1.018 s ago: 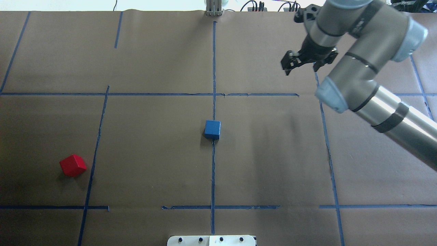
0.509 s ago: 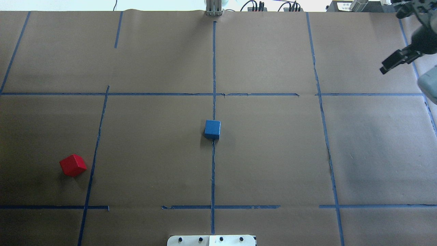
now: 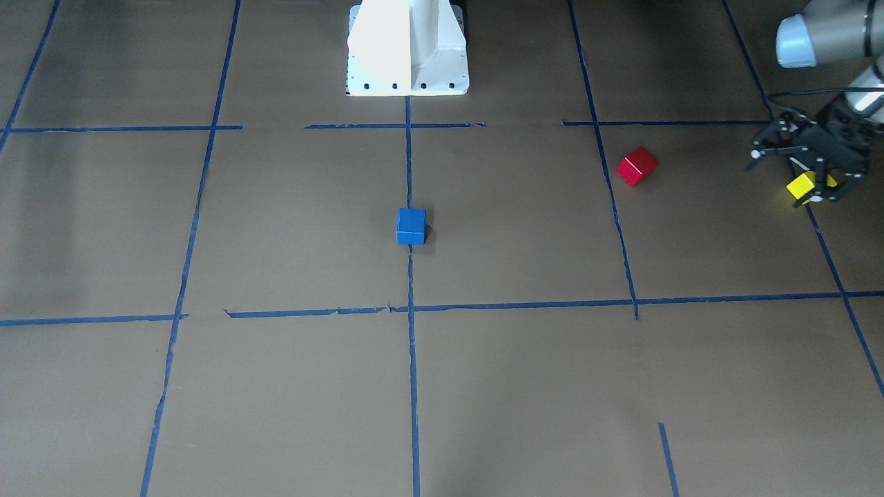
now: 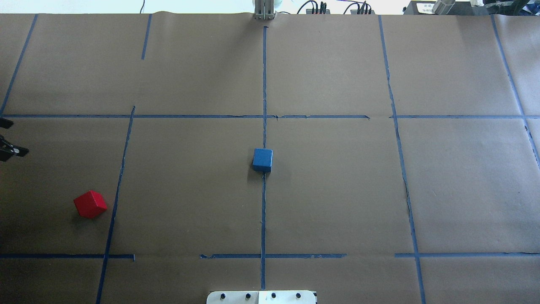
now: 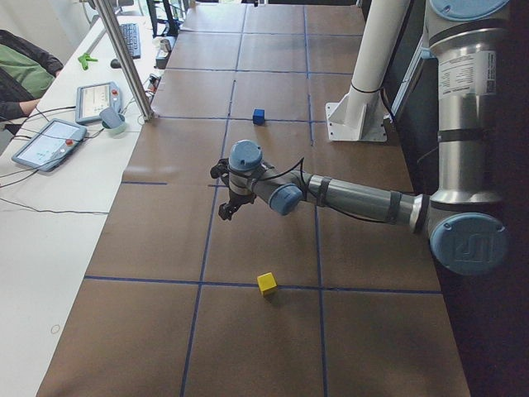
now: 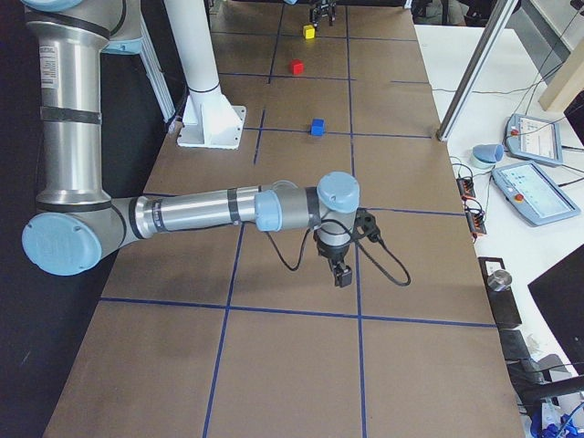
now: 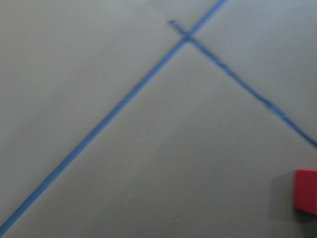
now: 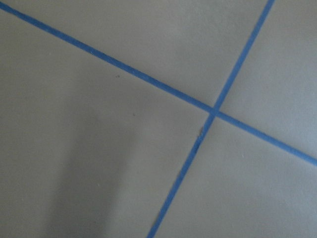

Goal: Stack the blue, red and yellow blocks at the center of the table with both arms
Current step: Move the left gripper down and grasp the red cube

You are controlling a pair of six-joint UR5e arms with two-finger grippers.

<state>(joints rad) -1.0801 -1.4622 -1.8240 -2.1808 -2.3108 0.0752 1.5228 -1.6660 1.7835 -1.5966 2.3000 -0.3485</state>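
A blue block [image 4: 262,159] sits at the table's centre, also in the front view [image 3: 411,226]. A red block [image 4: 90,204] lies on the robot's left side, also in the front view [image 3: 637,166] and at the edge of the left wrist view [image 7: 306,191]. A yellow block [image 3: 802,186] lies on the table further left, out of the overhead view. My left gripper [image 4: 10,137] is open and empty and hovers above the table near the yellow block [image 5: 266,284]. My right gripper [image 6: 339,269] shows only in the exterior right view, open and empty above the table.
Blue tape lines divide the brown paper table cover [image 4: 337,190]. The robot's white base [image 3: 407,48] stands at the table's near edge. Tablets [image 5: 45,142] and cables lie on a side bench beyond the table.
My right arm has swept out of the overhead view to the right. My left gripper's fingertips have come in at that view's left edge. The blocks have not moved.
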